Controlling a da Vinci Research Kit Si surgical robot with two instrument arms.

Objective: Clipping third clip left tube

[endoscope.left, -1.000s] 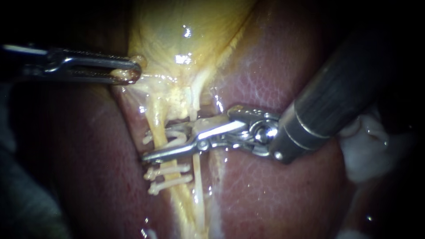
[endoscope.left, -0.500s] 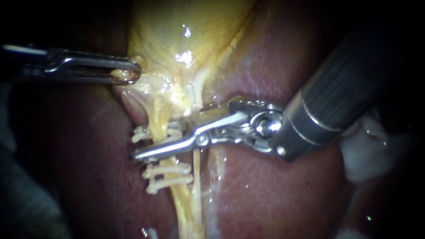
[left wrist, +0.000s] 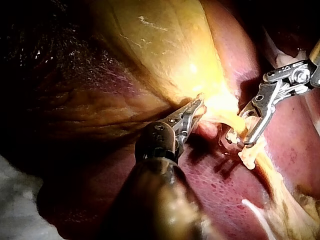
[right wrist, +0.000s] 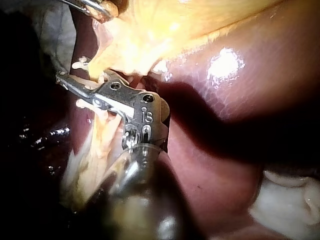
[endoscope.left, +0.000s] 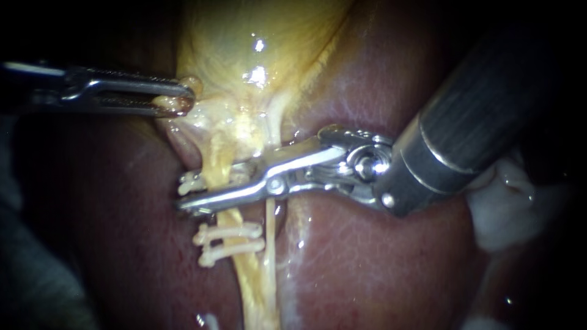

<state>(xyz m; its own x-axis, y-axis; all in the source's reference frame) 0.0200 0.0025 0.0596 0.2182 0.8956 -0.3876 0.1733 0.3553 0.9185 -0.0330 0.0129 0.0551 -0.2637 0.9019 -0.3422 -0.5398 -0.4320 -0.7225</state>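
The yellow left tube [endoscope.left: 221, 160] runs down from the gallbladder [endoscope.left: 257, 43]. My right instrument [endoscope.left: 199, 192] reaches across this tube from the right. Its jaws are still partly open around a white clip [endoscope.left: 189, 182] that straddles the tube. Two more white clips [endoscope.left: 229, 232] [endoscope.left: 233, 247] sit on the tube just below. A thinner tube [endoscope.left: 269, 235] runs beside it on the right. My left instrument [endoscope.left: 176, 101] has its jaws shut on the gallbladder's lower edge. In the left wrist view its jaws [left wrist: 196, 107] pinch yellow tissue, with my right instrument [left wrist: 248, 136] ahead. In the right wrist view the right instrument [right wrist: 75, 86] lies over the tube.
Red-brown liver [endoscope.left: 367, 263] surrounds the tubes on both sides. White gauze [endoscope.left: 507, 208] lies at the right, behind the right instrument's shaft [endoscope.left: 477, 116]. In the right wrist view the left instrument [right wrist: 97, 7] sits beyond the clipped tube.
The right instrument's jaws slid further left across the left tube, and the gap between them narrowed around the clip. The left instrument stayed put.
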